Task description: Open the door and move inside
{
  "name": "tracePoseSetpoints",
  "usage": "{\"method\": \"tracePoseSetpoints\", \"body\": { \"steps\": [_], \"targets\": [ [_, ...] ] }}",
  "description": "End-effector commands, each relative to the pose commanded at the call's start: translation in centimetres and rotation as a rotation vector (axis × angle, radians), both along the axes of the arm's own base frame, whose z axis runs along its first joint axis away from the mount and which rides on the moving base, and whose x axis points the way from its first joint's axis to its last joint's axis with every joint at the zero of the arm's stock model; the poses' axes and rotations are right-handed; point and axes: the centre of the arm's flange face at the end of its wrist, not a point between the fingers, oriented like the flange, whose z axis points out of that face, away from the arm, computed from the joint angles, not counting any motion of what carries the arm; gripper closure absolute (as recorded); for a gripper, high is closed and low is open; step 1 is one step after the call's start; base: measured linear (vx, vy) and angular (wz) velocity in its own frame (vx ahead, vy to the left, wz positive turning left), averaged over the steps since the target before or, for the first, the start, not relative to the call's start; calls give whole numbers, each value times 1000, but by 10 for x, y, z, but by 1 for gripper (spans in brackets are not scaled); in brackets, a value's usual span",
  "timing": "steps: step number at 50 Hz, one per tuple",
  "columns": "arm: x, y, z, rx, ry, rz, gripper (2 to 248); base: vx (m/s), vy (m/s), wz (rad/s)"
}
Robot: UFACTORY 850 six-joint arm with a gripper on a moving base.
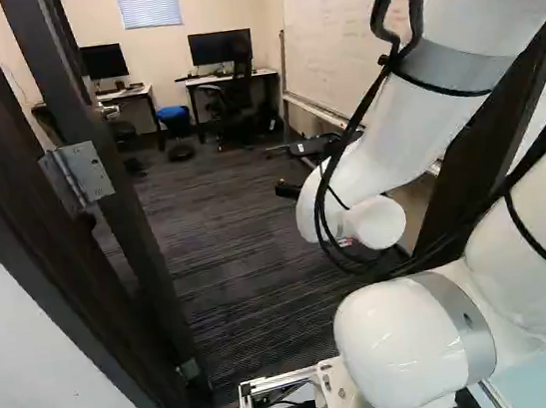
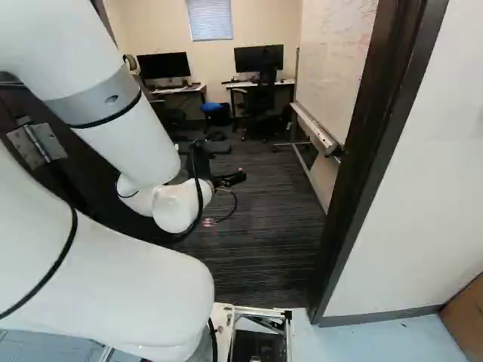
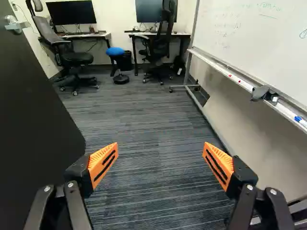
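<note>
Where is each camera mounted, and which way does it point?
Left base view: on the base, behind the arm and to its left, looking ahead and slightly down through the door frame; the arm fills its right side.
Right base view: behind the arm to its right, looking the same way; the arm fills its left side.
Wrist view: on the wrist, looking along the open gripper, past the door.
The base views share the frame; all three show the whiteboard.
</note>
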Motion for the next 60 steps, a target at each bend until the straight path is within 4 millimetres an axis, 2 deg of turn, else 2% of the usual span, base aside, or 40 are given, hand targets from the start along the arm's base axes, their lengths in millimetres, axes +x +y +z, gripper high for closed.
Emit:
{"method": "tracePoseSetpoints", "body": {
  "steps": [60],
  "targets": [
    [0, 0, 0, 0, 0, 0, 3, 122, -1, -16]
  ]
}}
